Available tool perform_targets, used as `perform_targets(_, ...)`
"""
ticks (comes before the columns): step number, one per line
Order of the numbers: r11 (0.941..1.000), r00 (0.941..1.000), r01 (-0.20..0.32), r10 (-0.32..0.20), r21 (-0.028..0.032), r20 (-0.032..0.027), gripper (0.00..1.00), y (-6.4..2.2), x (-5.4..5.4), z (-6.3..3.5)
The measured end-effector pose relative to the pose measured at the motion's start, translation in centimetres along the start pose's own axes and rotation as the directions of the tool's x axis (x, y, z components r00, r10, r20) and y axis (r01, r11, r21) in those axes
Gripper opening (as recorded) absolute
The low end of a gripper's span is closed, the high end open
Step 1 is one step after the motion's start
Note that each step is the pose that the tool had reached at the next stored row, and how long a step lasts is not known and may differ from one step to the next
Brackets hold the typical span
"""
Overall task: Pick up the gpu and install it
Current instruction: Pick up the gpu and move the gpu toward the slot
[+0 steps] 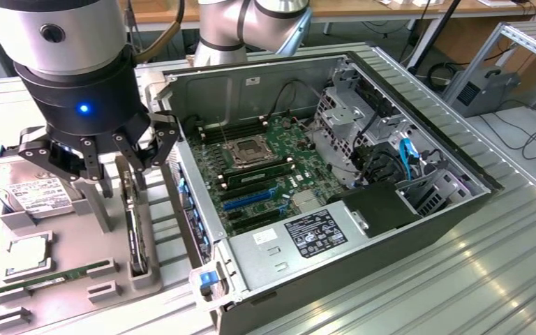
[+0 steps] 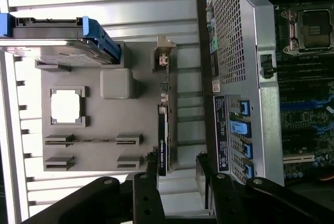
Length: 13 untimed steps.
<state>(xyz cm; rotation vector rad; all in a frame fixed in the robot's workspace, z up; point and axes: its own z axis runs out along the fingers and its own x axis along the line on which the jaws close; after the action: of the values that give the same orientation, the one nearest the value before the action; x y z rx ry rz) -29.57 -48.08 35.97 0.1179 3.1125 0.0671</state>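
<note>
The gpu (image 1: 136,244) stood on edge in the grey holder (image 1: 63,269) just beside the open computer case (image 1: 454,216), below the tool (image 1: 109,174), which hung released, grasping nothing

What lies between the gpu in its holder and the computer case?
Nothing stands there: in the wrist view, only the holder's rim and a bare strip of slatted table separate the gpu from the computer case.
</note>
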Motion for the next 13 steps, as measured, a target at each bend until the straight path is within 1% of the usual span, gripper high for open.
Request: perform_targets(13,1.0,1.0,0.0,0.0,0.0,0.0,0.42,-0.04,0.11,0.68)
